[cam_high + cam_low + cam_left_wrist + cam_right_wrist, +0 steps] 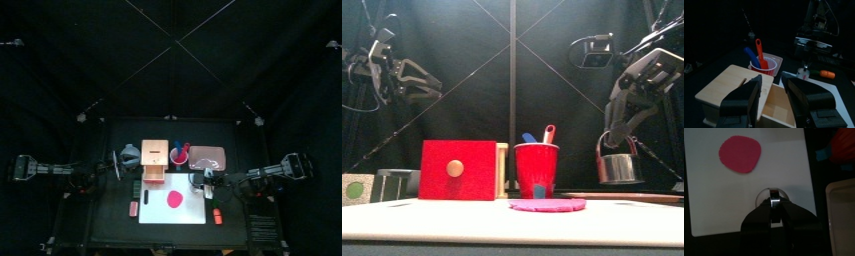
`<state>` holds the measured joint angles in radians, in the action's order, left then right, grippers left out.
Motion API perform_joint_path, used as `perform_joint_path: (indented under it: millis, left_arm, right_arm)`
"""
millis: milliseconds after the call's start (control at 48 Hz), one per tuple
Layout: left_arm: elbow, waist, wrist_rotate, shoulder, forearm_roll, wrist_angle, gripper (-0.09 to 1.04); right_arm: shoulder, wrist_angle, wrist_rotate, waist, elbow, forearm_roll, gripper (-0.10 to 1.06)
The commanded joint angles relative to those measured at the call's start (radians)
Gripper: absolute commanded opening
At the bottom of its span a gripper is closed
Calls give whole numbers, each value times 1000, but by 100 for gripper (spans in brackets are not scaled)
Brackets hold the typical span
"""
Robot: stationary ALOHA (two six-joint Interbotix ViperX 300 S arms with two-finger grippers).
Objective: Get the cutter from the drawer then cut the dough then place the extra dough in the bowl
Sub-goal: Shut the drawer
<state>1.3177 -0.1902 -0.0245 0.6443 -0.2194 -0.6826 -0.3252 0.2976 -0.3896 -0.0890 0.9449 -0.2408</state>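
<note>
On the left, we see the left hand (772, 82) hovering over the pale wooden box (725, 86) with its jaws spread and nothing between them. The box's red drawer front (458, 170) stands pulled out. Just beside the box is the red cup (537, 168) with its toy knives. In front of the cup the dough (548, 205) lies flat on the white cutting board (711, 198) on the table. It is a smooth pink disc, uncut.

On the right, the right hand (776, 204) is clamped on the wire handle of the cutter (619, 167). The cutter is a small round metal ring that hangs below the jaws and, as far as we can tell, clear of the board.

We judge the fetching done and the cutting about to start. The next move calls for carrying the cutter across until it sits squarely over the dough, then pressing straight down.
</note>
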Motion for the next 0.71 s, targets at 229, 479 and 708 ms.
perform_joint_path:
  millis: [229, 479, 708]
  left_arm:
    - [-31, -38, -2, -2, 3, 6, 76]
    - [-31, -46, 2, -6, 2, 43, 76]
    - [-74, -74, -2, -31, -28, 98, 75]
  right_arm:
    - [49, -32, -5, -2, -26, 14, 60]
    - [55, -37, -5, -6, -63, 34, 70]
    - [52, -38, -3, -6, -149, -6, 76]
